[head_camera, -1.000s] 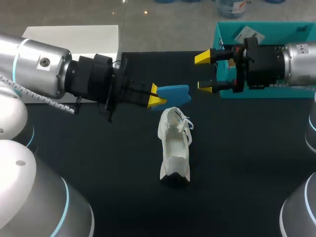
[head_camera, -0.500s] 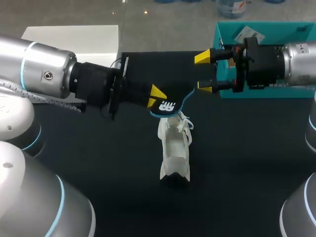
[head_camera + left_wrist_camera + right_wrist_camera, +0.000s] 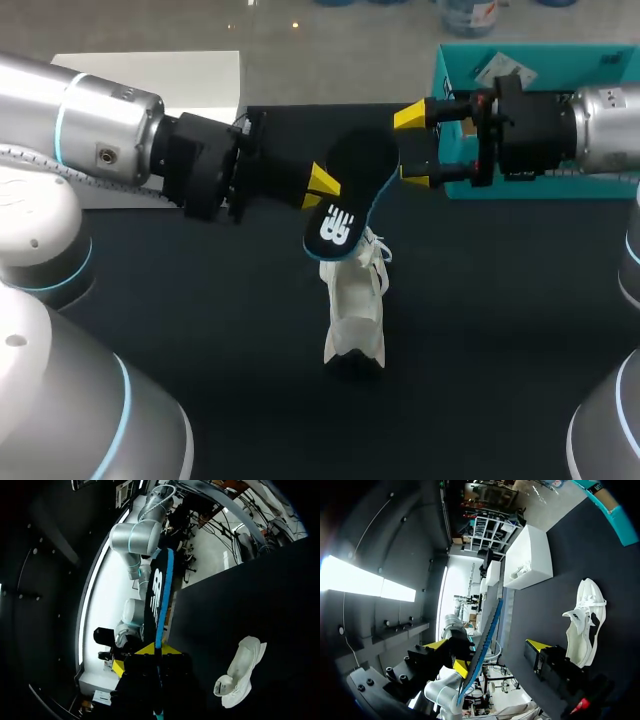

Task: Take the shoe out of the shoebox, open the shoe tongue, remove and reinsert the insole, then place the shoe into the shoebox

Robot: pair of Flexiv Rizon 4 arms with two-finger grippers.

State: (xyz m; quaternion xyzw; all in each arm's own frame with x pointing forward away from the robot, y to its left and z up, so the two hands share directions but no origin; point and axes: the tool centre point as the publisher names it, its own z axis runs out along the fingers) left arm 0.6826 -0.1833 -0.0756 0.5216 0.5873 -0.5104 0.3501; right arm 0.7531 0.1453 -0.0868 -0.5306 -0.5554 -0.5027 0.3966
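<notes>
Head view: left tool [image 3: 320, 188], clenched on the insole [image 3: 350, 195], now turns it in the air for a handover; right tool [image 3: 412, 145] stays released.

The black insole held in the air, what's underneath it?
The white shoe lies on the black table below the insole. Seen from above, the insole's lower end covers the shoe's far end.

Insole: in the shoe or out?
Out. The left gripper grips the insole in the air, above the white shoe lying on the table.
</notes>
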